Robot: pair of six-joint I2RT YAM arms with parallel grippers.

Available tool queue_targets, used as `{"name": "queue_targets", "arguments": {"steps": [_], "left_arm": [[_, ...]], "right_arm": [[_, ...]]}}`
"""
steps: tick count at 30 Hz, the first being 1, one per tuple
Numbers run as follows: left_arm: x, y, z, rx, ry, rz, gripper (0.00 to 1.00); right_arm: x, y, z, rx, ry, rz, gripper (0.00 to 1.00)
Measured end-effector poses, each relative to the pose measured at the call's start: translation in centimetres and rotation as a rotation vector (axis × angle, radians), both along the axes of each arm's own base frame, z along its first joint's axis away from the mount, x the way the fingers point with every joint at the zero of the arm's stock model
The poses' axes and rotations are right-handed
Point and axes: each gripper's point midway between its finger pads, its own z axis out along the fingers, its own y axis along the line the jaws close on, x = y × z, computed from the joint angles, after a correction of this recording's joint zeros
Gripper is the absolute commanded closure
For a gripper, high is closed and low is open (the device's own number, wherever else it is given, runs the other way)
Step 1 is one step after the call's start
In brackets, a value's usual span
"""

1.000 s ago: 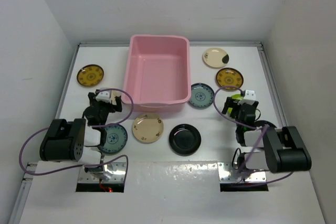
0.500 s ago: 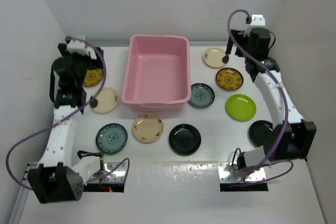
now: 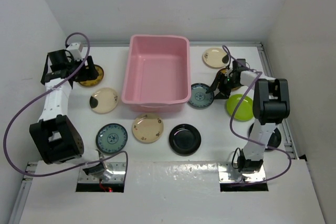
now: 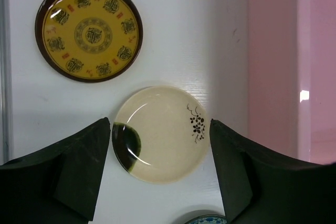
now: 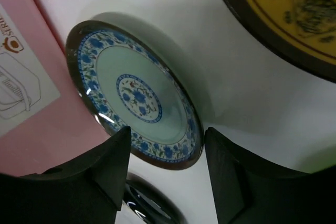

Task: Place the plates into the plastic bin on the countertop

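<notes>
The pink bin (image 3: 157, 72) stands empty at the middle of the bench's (image 3: 220, 129) back edge, and every plate lies outside it on the bench.

The left hand (image 4: 160, 123) hangs well above the bench's left side, jaws spread wide and holding nothing. Through its wrist camera the two fingers frame a cream plate with a dark patch (image 4: 159, 140), which lies just left of the bin. A mustard plate (image 4: 88, 30) sits beyond that, near the left edge towards the back corner.

The right hand (image 5: 167, 132) is low over the teal plate (image 5: 136, 95) that lies close against the bin's right front corner. Its jaws are partly open and grip nothing; the fingers stand either side of the plate's near rim, though I cannot tell whether they touch it. A second mustard plate (image 5: 294, 9) lies just beside the teal one, towards the right edge.

A cream plate (image 3: 214, 57) rests near the back right corner, and a lime green plate (image 3: 241, 108) lies by the right edge. In front of the bin sit a second teal plate (image 3: 112, 138), a cream plate (image 3: 147, 128) and a black plate (image 3: 185, 139), in a row from left to right. A dark round shape (image 3: 275, 136) near the right edge, mostly hidden behind the right arm, is probably another black plate.
</notes>
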Motion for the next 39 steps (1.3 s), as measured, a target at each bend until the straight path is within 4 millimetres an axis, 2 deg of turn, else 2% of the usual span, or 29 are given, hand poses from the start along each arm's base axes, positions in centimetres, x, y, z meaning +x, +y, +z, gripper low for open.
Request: {"name": "queue_targets", "arguments": {"steps": [3,8,12,17,20,23,25,27,29,31,33,34,36,37,38,39], "left_arm": [[-0.2,1.0,-0.4,-0.037,0.006,0.011,0.23],[-0.2,1.6,-1.6,-0.075,0.031,0.014,0.25],[0.0,1.7,-3.0,-0.108,0.062,0.013,0.26],[0.2,1.9,-4.1,-0.128,0.088,0.017,0.26],[0.8,2.7,-4.4,-0.140,0.097,0.039,0.29],[2.1,4.8,-4.5,-0.153,0.099,0.094,0.30],[3.2,6.6,-4.8,-0.167,0.103,0.138,0.30],[4.3,8.2,-5.3,-0.180,0.104,0.176,0.33],[5.2,9.9,-6.4,-0.189,0.117,0.215,0.33],[5.8,11.3,-8.0,-0.198,0.144,0.254,0.33],[6.5,12.6,-9.9,-0.214,0.172,0.293,0.33],[6.7,13.1,-10.9,-0.226,0.187,0.308,0.33],[7.0,13.9,-13.0,-0.255,0.218,0.340,0.32],[7.1,14.2,-14.0,-0.271,0.233,0.357,0.32],[7.1,14.5,-14.9,-0.285,0.247,0.374,0.32],[7.2,14.9,-15.8,-0.303,0.256,0.391,0.32]], "right_arm": [[-0.1,0.7,-0.9,-0.003,0.016,0.011,0.50],[0.1,0.5,-2.2,-0.013,0.017,0.008,0.71],[0.0,0.1,-2.7,-0.012,0.009,-0.003,1.00],[0.0,-0.1,-2.7,0.003,0.006,-0.011,1.00],[0.1,-0.8,-1.8,-0.039,-0.010,-0.029,1.00],[1.2,-3.0,1.7,-0.161,-0.082,-0.098,1.00],[3.3,-4.6,6.5,-0.250,-0.199,-0.156,1.00],[6.4,-5.8,12.4,-0.311,-0.362,-0.214,1.00],[9.3,-5.5,19.1,-0.338,-0.541,-0.246,1.00],[11.3,-3.1,24.5,-0.323,-0.688,-0.232,1.00],[12.4,1.6,27.7,-0.261,-0.778,-0.165,1.00],[13.0,4.6,28.6,-0.216,-0.810,-0.115,1.00],[13.8,10.1,28.0,-0.142,-0.806,-0.015,1.00],[14.3,12.7,26.8,-0.114,-0.787,0.029,1.00],[14.6,14.9,25.1,-0.095,-0.756,0.071,1.00],[14.7,17.5,22.3,-0.082,-0.703,0.119,1.00]]}}
